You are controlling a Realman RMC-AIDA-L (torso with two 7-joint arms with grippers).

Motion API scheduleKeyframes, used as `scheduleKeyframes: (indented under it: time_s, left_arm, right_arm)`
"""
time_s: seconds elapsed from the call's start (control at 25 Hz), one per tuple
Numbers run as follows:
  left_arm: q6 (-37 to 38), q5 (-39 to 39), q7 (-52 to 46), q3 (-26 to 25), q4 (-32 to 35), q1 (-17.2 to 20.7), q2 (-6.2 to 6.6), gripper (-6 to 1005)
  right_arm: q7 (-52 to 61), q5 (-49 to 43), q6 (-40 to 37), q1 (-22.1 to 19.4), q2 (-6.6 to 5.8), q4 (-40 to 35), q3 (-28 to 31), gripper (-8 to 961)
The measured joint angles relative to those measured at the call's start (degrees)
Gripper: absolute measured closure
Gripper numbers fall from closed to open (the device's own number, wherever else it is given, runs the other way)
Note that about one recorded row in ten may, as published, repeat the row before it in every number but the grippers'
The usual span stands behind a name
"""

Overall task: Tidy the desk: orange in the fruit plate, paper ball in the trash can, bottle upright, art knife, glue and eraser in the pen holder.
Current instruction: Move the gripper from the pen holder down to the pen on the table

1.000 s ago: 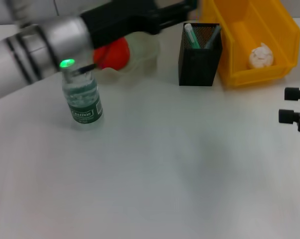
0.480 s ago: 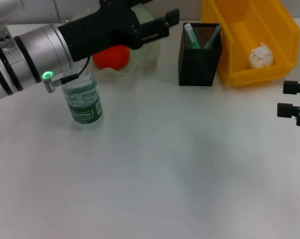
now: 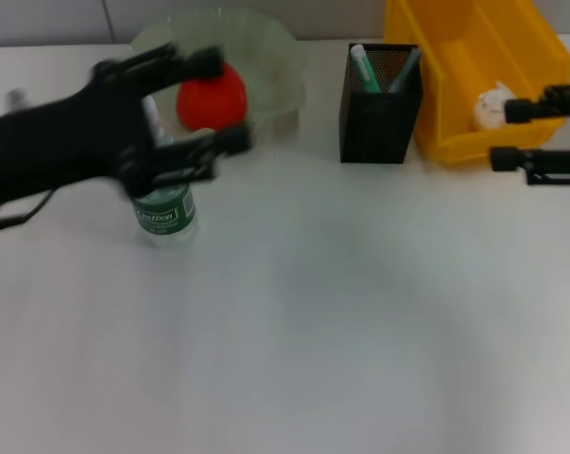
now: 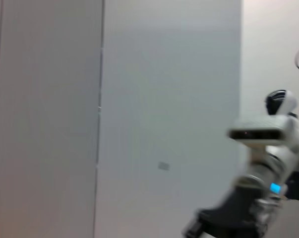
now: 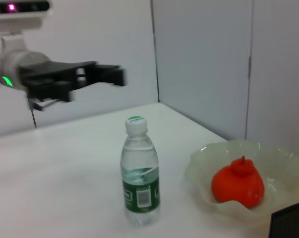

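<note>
I see the fingers (image 3: 223,64) of the left gripper (image 3: 218,102) spread apart, holding nothing, above the bottle (image 3: 164,210). The right gripper (image 3: 508,134) is also parted, near the trash can (image 3: 455,57). The bottle's label reads "Cestbon"; it stands upright, long axis vertical, cap up, beside the fruit plate (image 3: 275,57).

I see the near desk surface (image 3: 313,359) wide open for passage; at the far edge the fruit plate (image 3: 275,57), pen holder (image 3: 379,104) and trash can (image 3: 511,57) stand in a row with a narrow gap between each; the left gripper (image 3: 214,104) hangs over the upright bottle (image 3: 166,213), blocking approach from above; the right gripper (image 3: 511,134) fronts the trash can's opening.
</note>
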Motion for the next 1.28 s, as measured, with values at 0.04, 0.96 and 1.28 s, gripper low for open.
scheduleKeyframes:
  time_s: [0.04, 0.96, 1.28]
  left_arm:
    - [2.2, 1.6, 0.0, -1.9, 0.0, 1.0, 0.03, 190]
    - [9.0, 6.1, 6.6, -14.5, -6.9, 12.9, 0.43, 195]
    - [8.8, 6.1, 6.6, -14.6, -7.8, 12.5, 0.47, 197]
  right_arm:
    - [1.9, -0.6, 1.4, 0.5, -0.01, -2.5, -3.2, 348]
    - [33.8, -48.1, 14.7, 35.4, -0.80, 4.4, -25.1, 349]
    - [35.5, -48.3, 21.3, 35.9, -1.75, 12.7, -22.1, 349]
